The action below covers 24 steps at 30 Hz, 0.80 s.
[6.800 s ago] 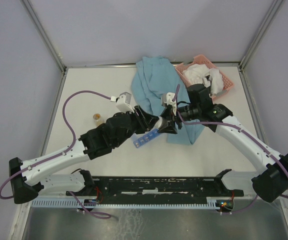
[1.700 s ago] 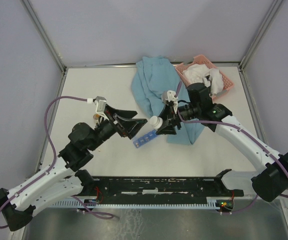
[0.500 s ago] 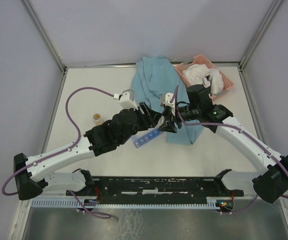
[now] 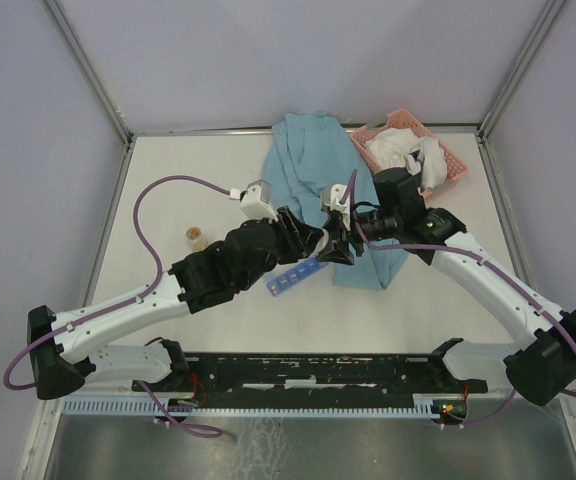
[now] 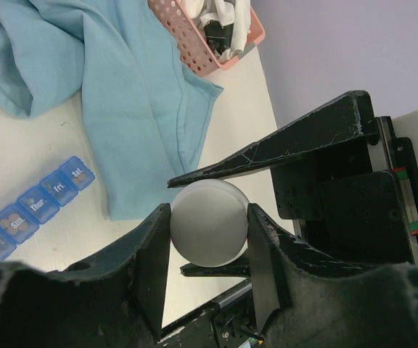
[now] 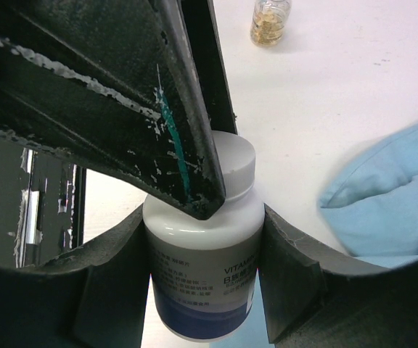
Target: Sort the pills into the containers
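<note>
My right gripper (image 6: 205,232) is shut on a white vitamin bottle (image 6: 202,268) with a blue band, held above the table. My left gripper (image 5: 209,225) is shut on the bottle's white cap (image 5: 209,221), one finger on each side. In the top view both grippers meet at mid-table, the left (image 4: 320,240) and the right (image 4: 334,246). The blue organiser strip (image 4: 293,278) lies just in front of them, its day-labelled lids up (image 5: 35,210). Dim round shapes show through some lids; I cannot tell if they are pills. No loose pills show.
A small amber vial (image 4: 196,237) stands left of the arms and shows in the right wrist view (image 6: 271,20). A light blue cloth (image 4: 303,160) lies behind and under the right arm. A pink mesh basket (image 4: 452,163) with white rags sits at the back right.
The left gripper, away to the left 1.7 s ago, has come back to the bottle and closed on its cap. The right arm and bottle have stayed put.
</note>
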### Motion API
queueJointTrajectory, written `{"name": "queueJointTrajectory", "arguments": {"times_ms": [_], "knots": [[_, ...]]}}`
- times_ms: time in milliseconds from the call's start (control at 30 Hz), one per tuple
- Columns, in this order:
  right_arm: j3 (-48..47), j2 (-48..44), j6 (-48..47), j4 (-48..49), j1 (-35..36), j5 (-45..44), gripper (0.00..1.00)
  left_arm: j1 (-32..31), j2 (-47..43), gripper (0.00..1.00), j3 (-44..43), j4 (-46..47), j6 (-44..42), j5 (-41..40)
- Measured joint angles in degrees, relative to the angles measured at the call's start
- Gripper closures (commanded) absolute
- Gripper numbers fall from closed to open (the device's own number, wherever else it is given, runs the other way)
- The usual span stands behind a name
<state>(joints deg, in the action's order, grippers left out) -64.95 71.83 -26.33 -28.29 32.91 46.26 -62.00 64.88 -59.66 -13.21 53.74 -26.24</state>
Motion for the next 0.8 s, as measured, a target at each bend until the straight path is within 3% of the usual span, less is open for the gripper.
{"name": "queueJointTrajectory", "arguments": {"times_ms": [233, 400, 633, 800], "knots": [[-0.5, 0.4, 0.6, -0.6, 0.0, 0.3, 0.91, 0.0, -0.1, 0.66, 0.5, 0.7, -0.3, 0.7], [-0.5, 1.4, 2.0, -2.4, 0.0, 2.2, 0.91, 0.3, -4.4, 0.66, 8.9, 9.9, -5.8, 4.3], [-0.5, 2.2, 5.0, -3.7, 0.5, 7.3, 0.91, 6.3, -10.8, 0.76, 21.4, 28.3, -21.7, 23.9], [-0.5, 2.2, 5.8, -2.4, 0.6, 10.8, 0.91, 8.3, -12.7, 0.75, 23.2, 33.1, -35.4, 33.7]]}}
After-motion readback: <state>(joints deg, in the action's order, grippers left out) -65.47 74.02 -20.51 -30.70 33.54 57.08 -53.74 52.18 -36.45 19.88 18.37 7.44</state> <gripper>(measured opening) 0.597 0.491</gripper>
